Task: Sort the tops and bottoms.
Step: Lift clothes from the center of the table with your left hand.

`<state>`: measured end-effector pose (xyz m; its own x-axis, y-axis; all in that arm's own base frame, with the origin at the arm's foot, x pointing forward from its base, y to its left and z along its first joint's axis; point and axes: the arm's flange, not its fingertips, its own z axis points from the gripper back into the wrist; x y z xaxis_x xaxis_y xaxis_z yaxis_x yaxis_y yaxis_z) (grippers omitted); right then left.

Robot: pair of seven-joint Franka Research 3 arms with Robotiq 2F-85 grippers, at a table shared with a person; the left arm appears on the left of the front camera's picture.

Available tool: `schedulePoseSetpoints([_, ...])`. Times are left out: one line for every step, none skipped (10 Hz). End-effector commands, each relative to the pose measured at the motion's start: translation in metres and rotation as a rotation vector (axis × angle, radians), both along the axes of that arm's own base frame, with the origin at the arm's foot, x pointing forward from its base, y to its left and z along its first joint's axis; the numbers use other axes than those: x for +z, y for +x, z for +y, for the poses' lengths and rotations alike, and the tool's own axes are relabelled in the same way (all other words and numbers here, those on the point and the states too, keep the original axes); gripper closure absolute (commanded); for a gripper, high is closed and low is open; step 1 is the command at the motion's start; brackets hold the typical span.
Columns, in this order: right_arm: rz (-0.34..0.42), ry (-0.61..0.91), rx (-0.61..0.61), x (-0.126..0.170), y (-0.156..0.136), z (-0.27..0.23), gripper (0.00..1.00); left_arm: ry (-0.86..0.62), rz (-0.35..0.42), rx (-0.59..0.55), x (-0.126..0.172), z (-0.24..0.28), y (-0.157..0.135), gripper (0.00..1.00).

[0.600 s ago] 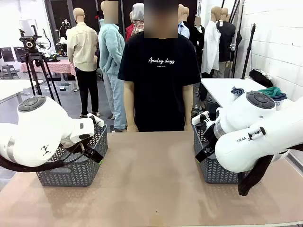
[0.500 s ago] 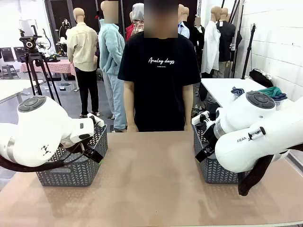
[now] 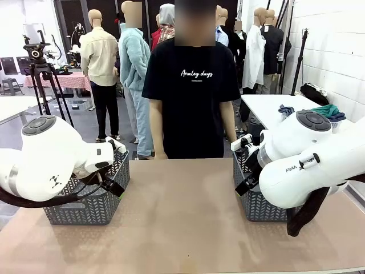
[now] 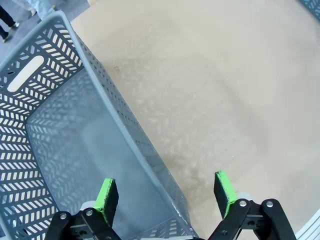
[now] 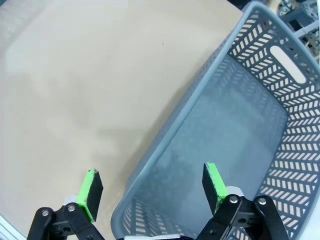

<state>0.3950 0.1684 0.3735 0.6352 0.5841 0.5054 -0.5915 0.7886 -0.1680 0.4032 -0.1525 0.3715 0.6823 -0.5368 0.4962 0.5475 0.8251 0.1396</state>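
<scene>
The table [image 3: 182, 222] is bare brown. At its left end stands the left basket [image 3: 91, 205] and at its right end the right basket [image 3: 254, 208], both grey with bare floors in the wrist views. The person [image 3: 191, 97] stands at the table's far edge, arms down.

The left tool [image 4: 166, 196] hangs released, its green pads spread wide across the left basket's table-side wall, one pad over the basket floor and one over the table. The right tool [image 5: 152, 189] is likewise released, straddling the right basket's table-side wall.

Beyond the table's right end, on a white table [image 3: 268, 105], lie a teal cloth [image 3: 326, 109] and a dark blue cloth [image 3: 285, 109]. Whether these are among the tops and bottoms is too small to tell.

The tops are likely light, limp and easy to crush, so a pinch on a raised fold or at the collar should hold them. The bottoms, being denim, are probably heavier and stiffer, so the waistband or a thick seam offers the surest bite. Either kind will droop and trail below the pads, so it probably needs a high lift to clear a basket rim, and a thin pinch of a single layer risks slipping out.
</scene>
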Motion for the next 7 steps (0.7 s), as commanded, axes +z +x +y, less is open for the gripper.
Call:
schedulePoseSetpoints([0.001,0.002,-0.002,0.0,0.0001,-0.0002,0.0,-0.001,0.0,0.002,0.0,0.0012,0.0004,0.0])
schedulePoseSetpoints([0.001,0.002,-0.002,0.0,0.0001,-0.0002,0.0,-0.001,0.0,0.002,0.0,0.0012,0.0004,0.0])
schedulePoseSetpoints([0.001,0.002,-0.002,0.0,0.0001,-0.0002,0.0,-0.001,0.0,0.002,0.0,0.0012,0.0004,0.0])
schedulePoseSetpoints([0.001,0.002,-0.002,0.0,0.0001,-0.0002,0.0,-0.001,0.0,0.002,0.0,0.0012,0.0004,0.0])
schedulePoseSetpoints([0.001,0.002,-0.002,0.0,0.0001,-0.0002,0.0,-0.001,0.0,0.002,0.0,0.0012,0.0004,0.0])
schedulePoseSetpoints([0.001,0.002,-0.002,0.0,0.0001,-0.0002,0.0,-0.001,0.0,0.002,0.0,0.0012,0.0004,0.0])
schedulePoseSetpoints([0.001,0.002,-0.002,0.0,0.0001,-0.0002,0.0,-0.001,0.0,0.002,0.0,0.0012,0.0004,0.0])
